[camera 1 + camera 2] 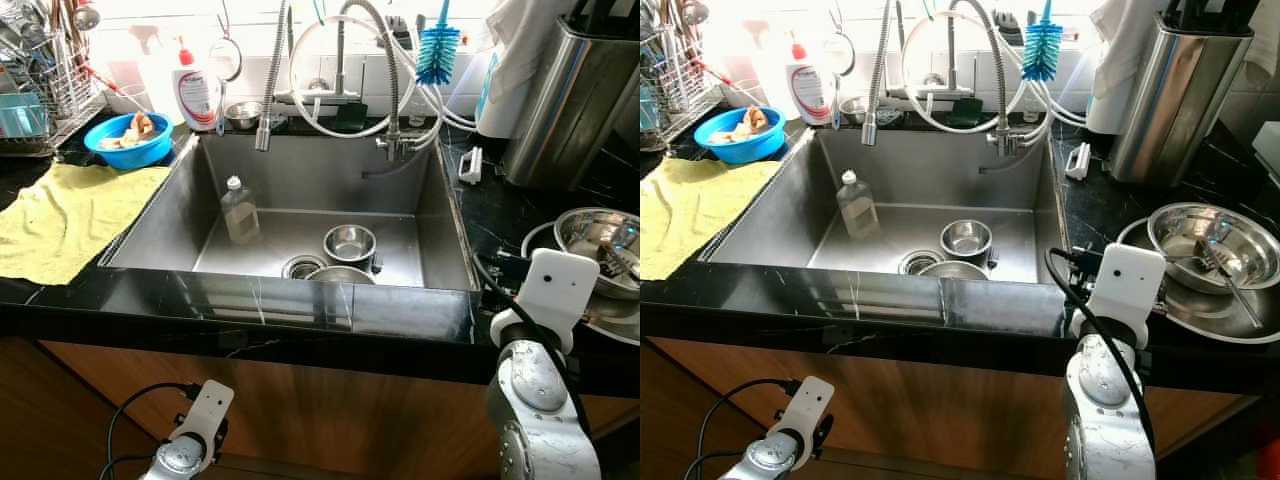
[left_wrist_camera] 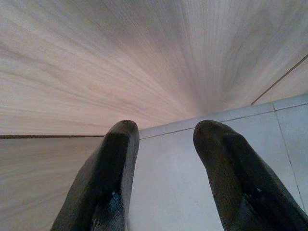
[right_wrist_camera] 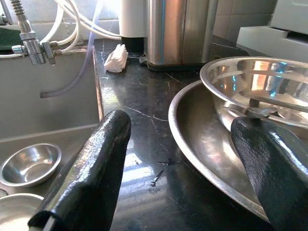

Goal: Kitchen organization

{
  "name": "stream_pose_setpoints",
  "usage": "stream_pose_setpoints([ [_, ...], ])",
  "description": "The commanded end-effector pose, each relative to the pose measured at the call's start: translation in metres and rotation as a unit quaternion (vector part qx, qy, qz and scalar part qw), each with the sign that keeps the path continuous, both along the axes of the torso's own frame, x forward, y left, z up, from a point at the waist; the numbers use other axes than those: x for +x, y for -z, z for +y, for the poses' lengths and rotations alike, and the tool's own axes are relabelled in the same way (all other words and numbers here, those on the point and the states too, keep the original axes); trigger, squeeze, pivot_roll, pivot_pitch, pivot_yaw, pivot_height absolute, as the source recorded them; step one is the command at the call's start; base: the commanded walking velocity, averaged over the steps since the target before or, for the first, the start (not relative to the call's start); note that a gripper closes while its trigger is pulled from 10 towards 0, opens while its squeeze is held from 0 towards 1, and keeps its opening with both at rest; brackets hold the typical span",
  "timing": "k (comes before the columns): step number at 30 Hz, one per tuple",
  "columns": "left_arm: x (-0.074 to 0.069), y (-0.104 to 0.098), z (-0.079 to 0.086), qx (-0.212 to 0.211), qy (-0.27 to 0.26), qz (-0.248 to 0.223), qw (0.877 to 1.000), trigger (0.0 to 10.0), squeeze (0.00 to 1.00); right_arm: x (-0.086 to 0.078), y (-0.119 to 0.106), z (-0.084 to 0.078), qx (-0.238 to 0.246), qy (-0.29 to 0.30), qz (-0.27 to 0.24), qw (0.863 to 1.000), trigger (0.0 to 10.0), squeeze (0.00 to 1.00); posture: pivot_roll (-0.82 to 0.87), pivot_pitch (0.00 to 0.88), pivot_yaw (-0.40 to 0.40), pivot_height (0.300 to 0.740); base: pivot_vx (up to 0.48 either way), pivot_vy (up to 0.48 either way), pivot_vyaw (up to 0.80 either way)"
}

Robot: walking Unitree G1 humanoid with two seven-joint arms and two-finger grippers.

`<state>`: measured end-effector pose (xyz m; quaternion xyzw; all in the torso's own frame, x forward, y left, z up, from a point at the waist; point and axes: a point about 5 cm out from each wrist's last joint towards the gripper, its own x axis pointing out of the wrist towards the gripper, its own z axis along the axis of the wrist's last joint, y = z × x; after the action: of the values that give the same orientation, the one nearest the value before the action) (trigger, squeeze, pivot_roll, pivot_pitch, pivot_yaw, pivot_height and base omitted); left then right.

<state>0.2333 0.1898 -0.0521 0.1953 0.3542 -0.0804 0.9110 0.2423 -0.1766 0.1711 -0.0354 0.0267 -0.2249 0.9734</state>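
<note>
Right wrist view, right end effector (image 3: 180,163) spread wide, straddling steel tray (image 3: 202,159) rim

In the sink (image 1: 180,215), a small steel bowl (image 1: 350,242) sits upright near the front wall, a second bowl (image 1: 340,274) against that wall just before it. A clear bottle (image 1: 239,210) stands upright toward the left wall. On the counter's right edge, a steel bowl (image 1: 1212,245) rests inside a wide steel tray (image 1: 1230,318).
</note>
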Motion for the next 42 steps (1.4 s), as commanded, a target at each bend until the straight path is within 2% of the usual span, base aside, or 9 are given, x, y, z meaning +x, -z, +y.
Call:
stream_pose_setpoints([
  [1, 0.001, -0.001, 0.001, 0.009, 0.007, 0.001, 1.000, 10.0, 0.00, -0.001, -0.003, 0.002, 0.000, 0.000, -0.007, 1.000, 10.0, 0.00, -0.14, 0.000, 0.054, 0.740, 0.000, 0.000, 0.00],
  [5, 0.001, -0.001, 0.001, 0.009, 0.007, 0.001, 1.000, 10.0, 0.00, -0.002, -0.003, 0.001, -0.004, 0.007, -0.003, 1.000, 10.0, 0.00, -0.15, 0.000, 0.054, 0.740, 0.000, 0.000, 0.00],
  [10, 0.002, -0.001, 0.001, 0.009, 0.008, 0.000, 1.000, 10.0, 0.00, -0.009, 0.005, -0.006, 0.011, 0.054, 0.020, 0.998, 10.0, 0.00, -0.15, 0.000, 0.053, 0.740, 0.000, 0.000, 0.00],
  [19, 0.002, -0.001, -0.001, 0.008, 0.008, -0.001, 1.000, 10.0, 0.00, -0.013, -0.001, -0.012, 0.002, 0.087, 0.000, 0.996, 10.0, 0.00, -0.15, 0.000, 0.053, 0.740, 0.000, 0.000, 0.00],
  [42, 0.001, 0.000, -0.001, 0.007, 0.005, -0.001, 1.000, 10.0, 0.00, -0.002, -0.008, -0.008, 0.003, 0.061, -0.019, 0.998, 10.0, 0.00, -0.14, 0.000, 0.044, 0.740, 0.000, 0.000, 0.00],
])
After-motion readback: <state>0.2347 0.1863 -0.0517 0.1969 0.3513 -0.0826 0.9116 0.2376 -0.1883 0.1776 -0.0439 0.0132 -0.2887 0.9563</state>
